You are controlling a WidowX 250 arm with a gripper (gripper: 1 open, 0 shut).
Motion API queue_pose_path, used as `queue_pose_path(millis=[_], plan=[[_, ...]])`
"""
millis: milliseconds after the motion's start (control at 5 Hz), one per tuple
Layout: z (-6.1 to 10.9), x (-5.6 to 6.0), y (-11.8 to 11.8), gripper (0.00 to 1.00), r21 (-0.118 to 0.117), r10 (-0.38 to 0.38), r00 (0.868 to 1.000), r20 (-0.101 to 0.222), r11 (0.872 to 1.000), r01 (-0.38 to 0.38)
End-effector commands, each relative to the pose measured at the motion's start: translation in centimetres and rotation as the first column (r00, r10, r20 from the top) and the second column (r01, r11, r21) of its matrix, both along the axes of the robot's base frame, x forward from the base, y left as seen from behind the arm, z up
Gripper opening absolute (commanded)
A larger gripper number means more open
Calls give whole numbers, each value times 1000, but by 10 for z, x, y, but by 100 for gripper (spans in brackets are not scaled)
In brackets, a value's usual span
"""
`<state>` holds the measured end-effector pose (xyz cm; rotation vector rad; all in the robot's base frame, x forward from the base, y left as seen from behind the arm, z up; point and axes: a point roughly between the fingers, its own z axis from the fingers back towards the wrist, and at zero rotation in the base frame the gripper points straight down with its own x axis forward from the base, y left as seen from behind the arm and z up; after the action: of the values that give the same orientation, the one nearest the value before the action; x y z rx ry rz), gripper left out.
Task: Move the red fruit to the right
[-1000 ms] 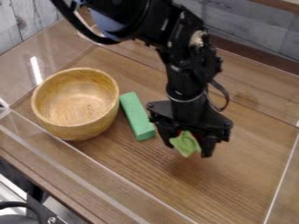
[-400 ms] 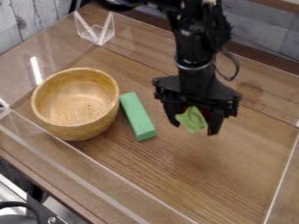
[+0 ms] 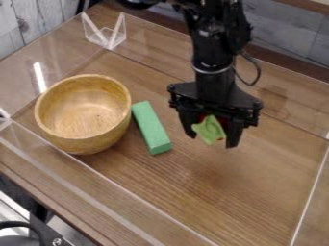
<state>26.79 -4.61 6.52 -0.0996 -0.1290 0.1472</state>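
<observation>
My black gripper [image 3: 213,130] hangs from the arm at the middle right of the table, to the right of the green block. Its fingers [image 3: 237,129] are closed around the red fruit [image 3: 207,129]. Mostly the fruit's light-green leafy top shows, with a sliver of red beside it. The fruit is held slightly above the wooden tabletop and is not touching it.
A wooden bowl [image 3: 83,113] stands at the left. A long green rectangular block [image 3: 150,127] lies between the bowl and the gripper. Clear plastic walls [image 3: 303,216] ring the table. A clear plastic stand [image 3: 106,31] sits at the back left.
The gripper has risen and shifted up and right with the fruit in it. It has barely moved over the last half second. Bowl and block are unmoved.
</observation>
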Motion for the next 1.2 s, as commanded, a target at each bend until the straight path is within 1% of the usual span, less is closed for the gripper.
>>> queue_pose_path(millis=[0,200,400,600,800,1000], plan=[[-3,2,6,0,-6,-68,997,21,998,68],[0,-4,7,0,-16,-79,997,4,997,79],[7,-7,8,0,-28,-77,997,-15,997,77],[6,-3,12,0,-43,-76,997,-23,996,75],[1,-1,12,0,-52,-85,996,-28,995,84],[-2,-3,9,0,-56,-118,992,-32,992,116]])
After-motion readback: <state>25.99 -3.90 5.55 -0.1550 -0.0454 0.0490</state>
